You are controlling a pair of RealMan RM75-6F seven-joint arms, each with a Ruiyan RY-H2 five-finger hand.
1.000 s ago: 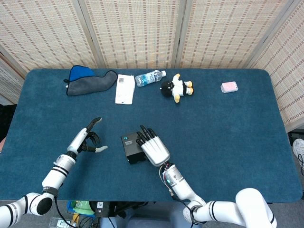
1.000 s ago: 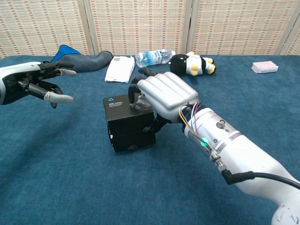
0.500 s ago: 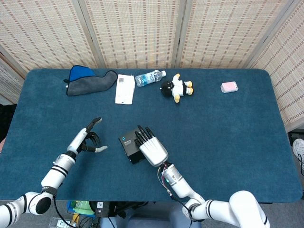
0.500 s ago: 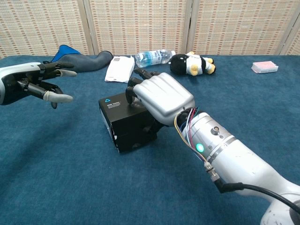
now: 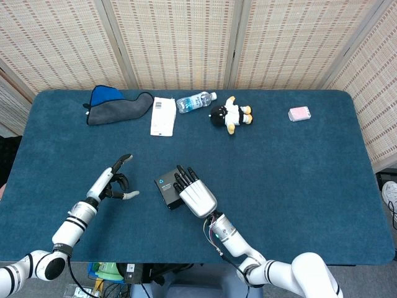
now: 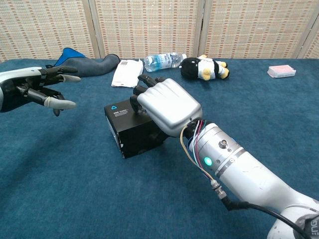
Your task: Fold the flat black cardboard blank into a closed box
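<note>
The small black cardboard box (image 6: pixel 134 130), already folded into a cube-like shape with a blue logo on its top face, is seen standing on the blue carpeted tabletop (image 5: pixel 291 180), a little toward seven o'clock of the tabletop's centre in the head view. The right hand (image 6: pixel 164 107) is laid over its top and right side, with the fingers (image 6: pixel 144 79) stretched across the lid and a thumb under the palm; whether the box is truly clasped or merely pressed from above cannot be told. The left hand (image 6: pixel 37 89) is held in the air at nine o'clock of the box, well apart from it, fingers spread and nothing between them.

The box is judged to be light and hollow — thin card that will be dented if squeezed across a face, and that will be pushed along the carpet rather than stay put under a sideways shove. Its matt surface is likely to give fair grip. It would best be taken by two opposite side walls, near the edges and corners where the card is stiffest, with pressure kept gentle; any flap not fully tucked is best pressed along its fold line, with the other hand steadying the far side — otherwise the box may be tipped or spun.
</note>
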